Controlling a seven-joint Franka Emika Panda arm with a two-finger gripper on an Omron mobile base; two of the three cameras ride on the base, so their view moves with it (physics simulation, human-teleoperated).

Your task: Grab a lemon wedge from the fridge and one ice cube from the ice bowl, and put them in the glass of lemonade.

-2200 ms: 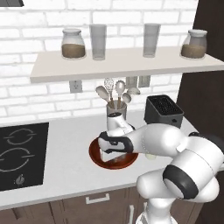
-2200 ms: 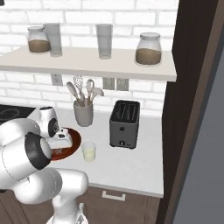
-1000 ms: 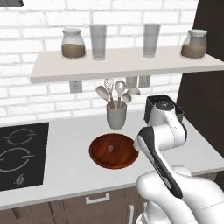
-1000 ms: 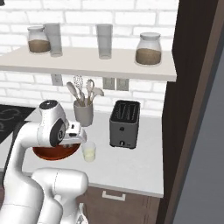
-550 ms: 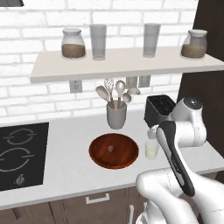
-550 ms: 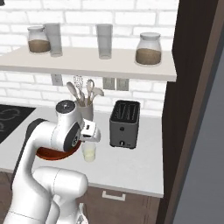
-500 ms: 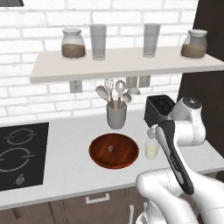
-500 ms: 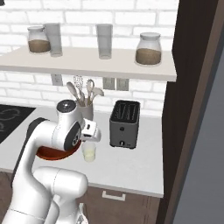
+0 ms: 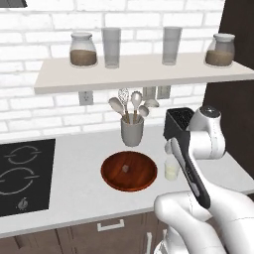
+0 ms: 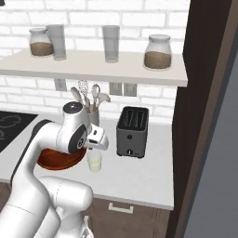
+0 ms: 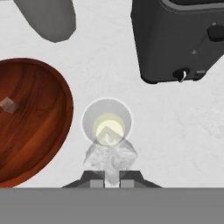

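Directly above the glass of lemonade [image 11: 107, 127] the hand [image 11: 112, 180] hangs with its fingertips [image 11: 97, 183] pinched on an ice cube [image 11: 110, 158], a pale translucent lump sitting between the tips and overlapping the glass rim in the hand view. Glass stands on the white bench [image 11: 175, 131], just beside the ice bowl [image 11: 30, 122], not touching it as far as the hand view shows. Bowl is reddish-brown wood, one more ice cube [image 11: 8, 105] lying inside it. Black toaster [image 11: 179, 39] sits near the glass on the other side, lever and knob facing out. Grey utensil cup [image 9: 132, 132] with spoons and a whisk stands behind the bowl against the brick wall. Left base view: black cooktop [image 9: 20, 173] set into the bench, well apart from the bowl. Wall shelf [image 9: 139, 72] above carries two brown-filled jars [image 9: 83, 49] and two tall grey glasses [image 9: 111, 47].
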